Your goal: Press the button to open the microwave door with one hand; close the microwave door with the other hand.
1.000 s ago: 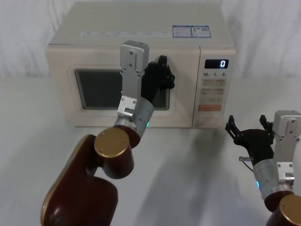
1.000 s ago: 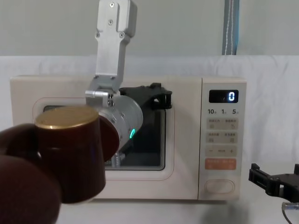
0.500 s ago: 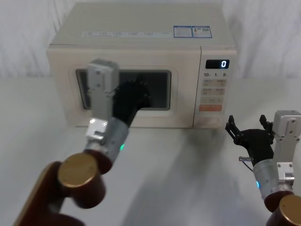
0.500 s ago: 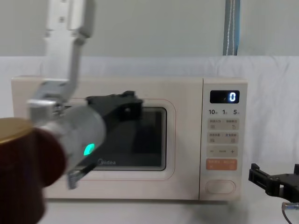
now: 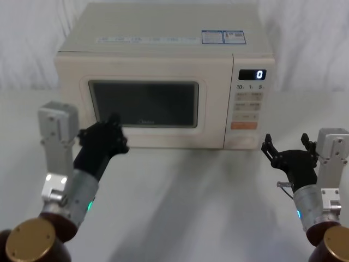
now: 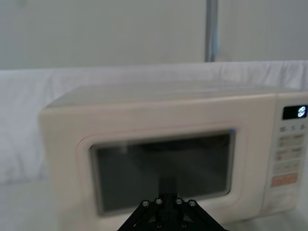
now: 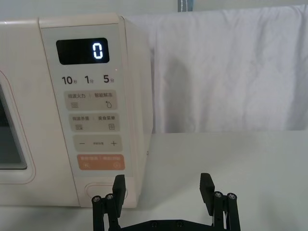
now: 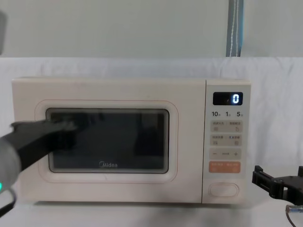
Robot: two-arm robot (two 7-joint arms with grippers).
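The cream microwave door (image 5: 143, 103) (image 8: 109, 142) (image 6: 161, 173) with its dark window is closed flush. The wide cream button (image 8: 223, 189) (image 5: 245, 141) (image 7: 102, 191) sits lowest on the control panel. My left gripper (image 5: 113, 121) (image 8: 70, 126) (image 6: 167, 186) hangs shut in front of the door's lower left, a little off the glass and holding nothing. My right gripper (image 5: 289, 148) (image 7: 162, 186) (image 8: 279, 183) stands open low on the table, to the right of the button and short of it, with nothing between its fingers.
The control panel shows a lit "0" display (image 5: 252, 74) (image 7: 83, 51) and an orange key (image 5: 243, 125) (image 7: 100, 162) above the button. White cloth covers the table (image 5: 207, 196) and the backdrop. A thin wire (image 5: 282, 184) lies by my right wrist.
My left arm has drawn back from the door's right side, down and to the left. The door stays closed. The right arm has not moved.
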